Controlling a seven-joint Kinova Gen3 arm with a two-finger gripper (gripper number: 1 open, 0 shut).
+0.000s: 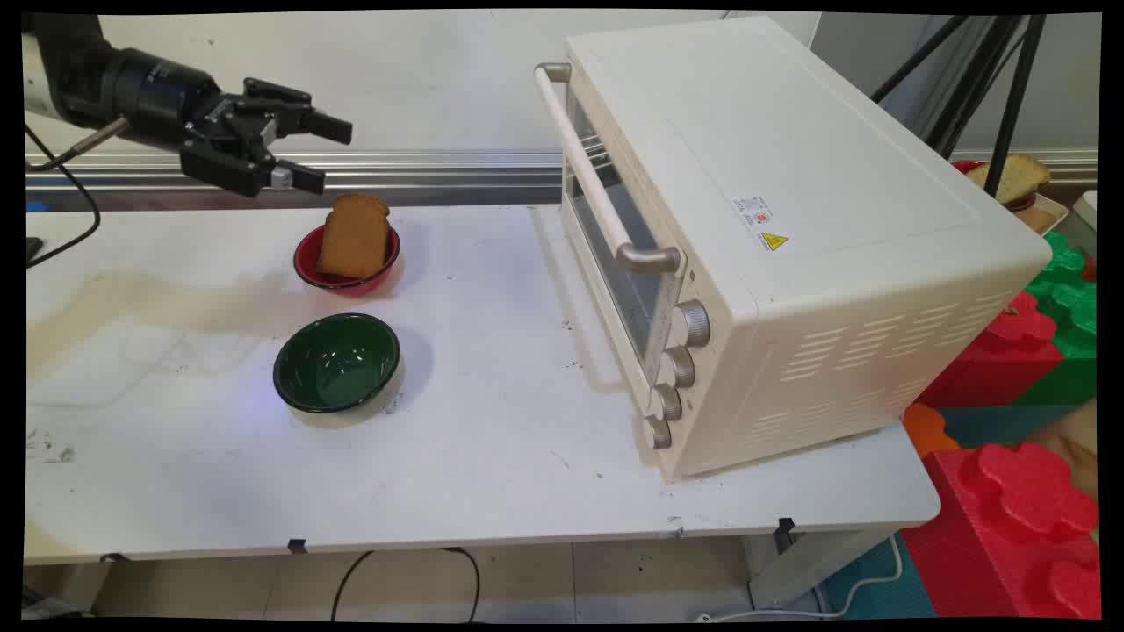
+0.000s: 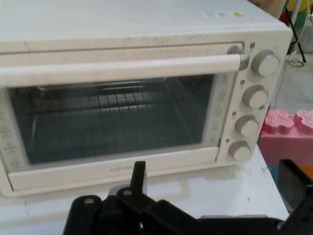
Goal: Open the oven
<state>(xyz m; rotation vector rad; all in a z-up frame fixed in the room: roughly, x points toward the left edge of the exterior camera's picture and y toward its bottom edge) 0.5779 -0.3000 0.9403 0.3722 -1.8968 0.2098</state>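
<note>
At far left, above the surface point(image 1: 492, 456), the tool point(image 1: 316, 154) hangs in the air on the end of the arm, pointing right toward the oven, its two fingers spread well apart with nothing between them; the hand view agrees, showing one finger point(image 2: 138, 177) at centre and the other at the right edge with only the oven front beyond. Just below and slightly right of it sits a red bowl point(image 1: 347, 259) with a slice of toast point(image 1: 354, 235) leaning upright inside, resting against the bowl's wall; the tool is near the toast but clear of it, not touching. Nearer the camera, just beside the red bowl, stands a green bowl point(image 1: 336, 362), which holds nothing. Well apart to the right, the oven point(image 1: 790, 237) stands on the surface with its door point(image 2: 112, 117) shut and its handle point(image 1: 597, 180) untouched; through the glass the rack looks bare. Four knobs point(image 1: 672, 373) run down its front corner. So far, then, nothing is gripped, the toast lies in its bowl, and the oven is closed. Beyond the surface's right edge lie big red and green blocks point(image 1: 1027, 351).
</note>
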